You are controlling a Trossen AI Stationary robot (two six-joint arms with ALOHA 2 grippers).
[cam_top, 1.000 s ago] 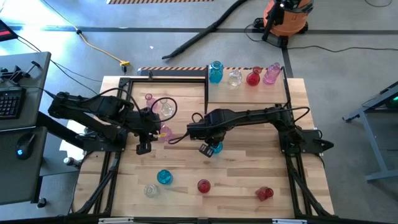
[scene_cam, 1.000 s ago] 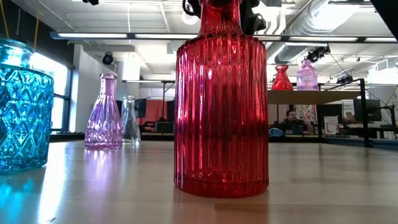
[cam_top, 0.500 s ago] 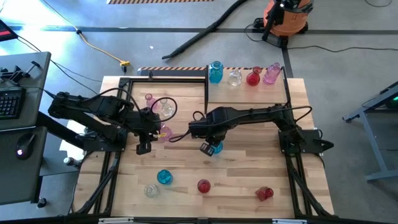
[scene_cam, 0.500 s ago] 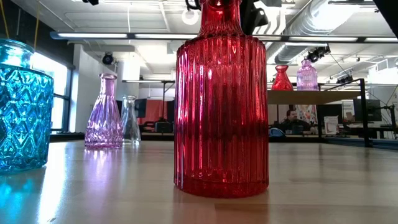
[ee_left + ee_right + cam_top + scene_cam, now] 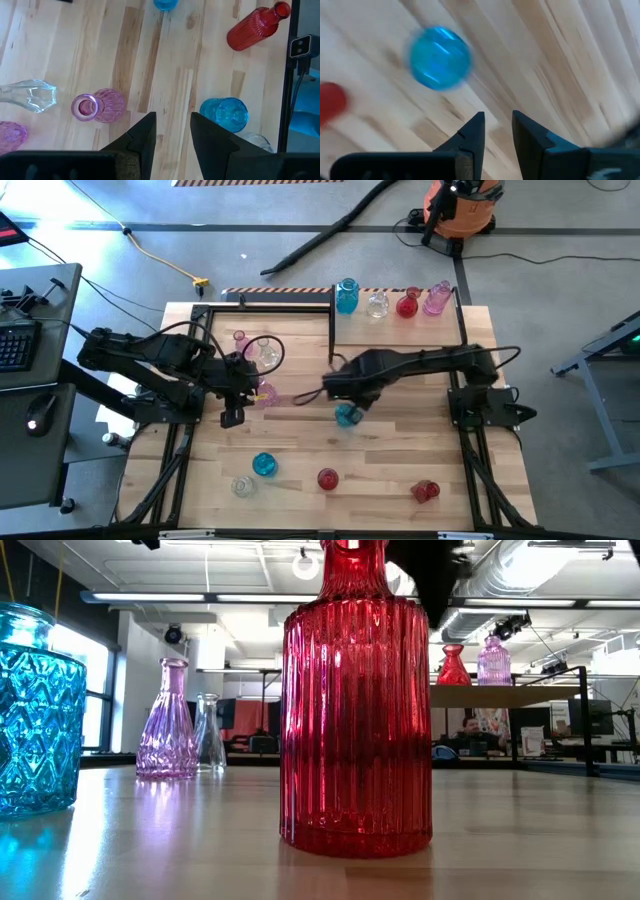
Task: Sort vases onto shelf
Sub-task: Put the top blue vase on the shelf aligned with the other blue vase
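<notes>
A blue vase (image 5: 347, 416) stands upright on its base mid-table, blurred in the right wrist view (image 5: 440, 57). My right gripper (image 5: 352, 393) hangs above and just beyond it, pointing down. Its fingers (image 5: 497, 120) stand a narrow gap apart with nothing between them. My left gripper (image 5: 232, 418) waits at the table's left, its fingers (image 5: 172, 120) also slightly apart and empty, near a pink vase (image 5: 95, 106). The shelf (image 5: 400, 325) at the far right carries blue (image 5: 347, 295), clear (image 5: 377, 304), red (image 5: 407, 305) and pink (image 5: 437, 298) vases.
Along the near edge are a blue vase (image 5: 263, 464), a clear one (image 5: 241, 486), an upright red one (image 5: 327, 478) and a red one lying on its side (image 5: 425, 491). Pink (image 5: 240, 338) and clear (image 5: 268, 352) vases stand far left, by a black frame (image 5: 200, 315).
My right gripper has moved from beside the blue vase toward the table's right and far edges, rolling a little. The blue vase has stayed standing where it was. The gap between the fingers shows no change.
</notes>
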